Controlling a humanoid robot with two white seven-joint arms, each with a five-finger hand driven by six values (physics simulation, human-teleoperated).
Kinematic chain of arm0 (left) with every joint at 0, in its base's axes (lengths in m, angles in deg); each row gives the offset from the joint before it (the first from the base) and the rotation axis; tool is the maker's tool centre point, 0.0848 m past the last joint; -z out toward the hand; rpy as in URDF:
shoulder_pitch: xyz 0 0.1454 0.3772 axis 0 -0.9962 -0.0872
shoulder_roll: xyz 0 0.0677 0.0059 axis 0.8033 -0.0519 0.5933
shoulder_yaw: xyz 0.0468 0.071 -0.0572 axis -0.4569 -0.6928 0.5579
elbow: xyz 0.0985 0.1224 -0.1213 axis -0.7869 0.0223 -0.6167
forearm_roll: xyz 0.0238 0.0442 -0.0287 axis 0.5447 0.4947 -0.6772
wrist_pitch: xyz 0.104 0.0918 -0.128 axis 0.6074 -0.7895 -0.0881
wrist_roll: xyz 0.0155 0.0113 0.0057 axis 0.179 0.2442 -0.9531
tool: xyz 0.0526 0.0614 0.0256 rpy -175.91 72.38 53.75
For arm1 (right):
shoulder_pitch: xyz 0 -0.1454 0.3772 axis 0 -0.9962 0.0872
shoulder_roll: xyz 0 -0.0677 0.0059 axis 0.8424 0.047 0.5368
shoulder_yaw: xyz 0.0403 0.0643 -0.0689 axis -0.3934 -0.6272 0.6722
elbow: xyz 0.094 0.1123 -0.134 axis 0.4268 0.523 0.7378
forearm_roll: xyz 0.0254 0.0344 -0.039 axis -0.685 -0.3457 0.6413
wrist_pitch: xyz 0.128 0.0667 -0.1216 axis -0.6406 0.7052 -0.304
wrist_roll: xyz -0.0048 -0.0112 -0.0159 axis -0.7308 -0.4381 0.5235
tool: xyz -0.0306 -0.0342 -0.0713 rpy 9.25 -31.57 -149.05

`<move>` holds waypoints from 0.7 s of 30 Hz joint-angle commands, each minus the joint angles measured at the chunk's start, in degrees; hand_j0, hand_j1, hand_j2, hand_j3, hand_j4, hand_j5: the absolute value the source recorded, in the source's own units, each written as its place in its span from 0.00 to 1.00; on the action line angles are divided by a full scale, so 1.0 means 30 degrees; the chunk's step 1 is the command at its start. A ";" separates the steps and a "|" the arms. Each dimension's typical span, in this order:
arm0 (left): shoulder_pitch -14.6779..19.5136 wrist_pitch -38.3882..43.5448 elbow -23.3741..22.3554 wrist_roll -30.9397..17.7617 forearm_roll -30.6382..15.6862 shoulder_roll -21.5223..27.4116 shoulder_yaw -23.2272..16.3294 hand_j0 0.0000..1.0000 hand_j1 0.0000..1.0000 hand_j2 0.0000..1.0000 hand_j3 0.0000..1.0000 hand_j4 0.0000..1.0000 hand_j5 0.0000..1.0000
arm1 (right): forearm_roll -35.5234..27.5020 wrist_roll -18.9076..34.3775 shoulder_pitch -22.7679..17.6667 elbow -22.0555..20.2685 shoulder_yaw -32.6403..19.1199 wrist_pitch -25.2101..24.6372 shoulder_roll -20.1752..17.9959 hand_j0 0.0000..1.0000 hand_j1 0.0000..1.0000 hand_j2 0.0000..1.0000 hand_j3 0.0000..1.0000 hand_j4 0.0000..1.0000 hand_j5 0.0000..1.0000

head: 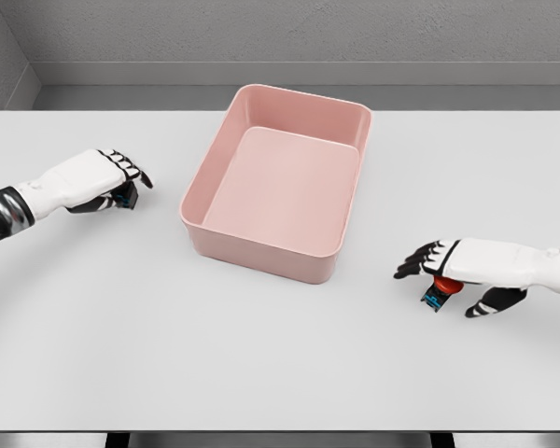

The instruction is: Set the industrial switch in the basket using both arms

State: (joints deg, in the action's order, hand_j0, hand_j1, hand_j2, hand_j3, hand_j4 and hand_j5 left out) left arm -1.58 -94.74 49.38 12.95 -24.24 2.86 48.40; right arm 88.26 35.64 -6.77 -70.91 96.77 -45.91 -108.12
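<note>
My left hand (107, 179) and right hand (457, 271) are each closing their fingers on a switch (436, 294), but the basket (226, 245) is holding nothing yet.

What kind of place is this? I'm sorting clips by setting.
Likely a simulated test bench, not a real room: a plain white table, bare grey walls, and one pink basket between two robot hands.

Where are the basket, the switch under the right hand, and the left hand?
basket (261, 250): head view, on its pink front wall.
industrial switch (441, 290): head view, on the red part showing beneath the right hand's palm.
left hand (101, 177): head view, on the white back of the hand.
</note>
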 commanded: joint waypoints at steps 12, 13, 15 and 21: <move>-0.0176 0.0002 0.5286 -0.0069 -0.0712 0.2150 0.0161 0.24 0.24 0.24 0.24 0.24 0.24 | -0.0130 0.0471 0.0030 0.0049 -0.0019 -0.0036 0.0018 0.77 0.77 0.77 0.77 0.77 0.77; -0.0146 0.0002 0.5491 -0.0069 -0.0859 0.2180 0.0190 0.24 0.24 0.24 0.24 0.24 0.24 | -0.0130 0.0500 0.0059 0.0049 -0.0019 -0.0036 0.0018 0.75 0.75 0.75 0.75 0.75 0.75; -0.0058 0.0002 0.6194 -0.0069 -0.0947 0.2150 0.0249 0.24 0.24 0.24 0.24 0.24 0.24 | -0.0130 0.0500 0.0059 0.0049 -0.0019 -0.0036 -0.0011 0.72 0.72 0.72 0.72 0.72 0.72; 0.0733 0.0002 0.7835 -0.0099 -0.1240 0.1887 0.0337 0.24 0.24 0.24 0.24 0.24 0.24 | -0.0130 0.0851 0.0146 0.0049 -0.0078 -0.0036 -0.0011 0.62 0.62 0.62 0.62 0.62 0.62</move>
State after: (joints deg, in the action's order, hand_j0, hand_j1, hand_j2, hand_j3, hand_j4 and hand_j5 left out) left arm 0.71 -94.76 70.99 12.60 -27.20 8.64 49.26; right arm 88.25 37.86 -6.33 -70.77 96.65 -45.91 -108.07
